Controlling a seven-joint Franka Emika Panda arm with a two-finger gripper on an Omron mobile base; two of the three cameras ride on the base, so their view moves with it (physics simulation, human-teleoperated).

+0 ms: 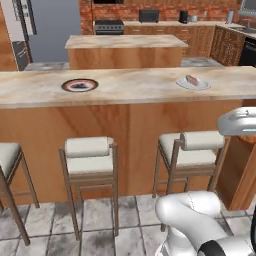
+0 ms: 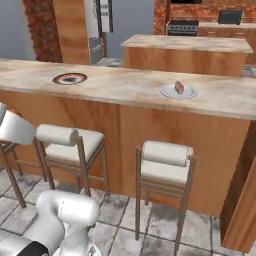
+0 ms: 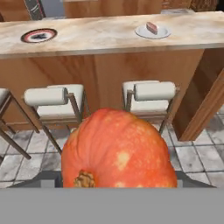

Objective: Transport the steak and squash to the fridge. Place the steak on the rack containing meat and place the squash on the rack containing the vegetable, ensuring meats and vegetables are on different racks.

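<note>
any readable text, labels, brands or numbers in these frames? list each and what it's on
None: no legible text, label, brand or number in any view.
Plate with the steak: plain, no markings.
Dark round dish with a red rim: pattern only, no lettering readable.
Squash in the hand view: bare orange skin, no sticker.
Fridge, black range and microwave at the back: too small and blurred to show any badge.
</note>
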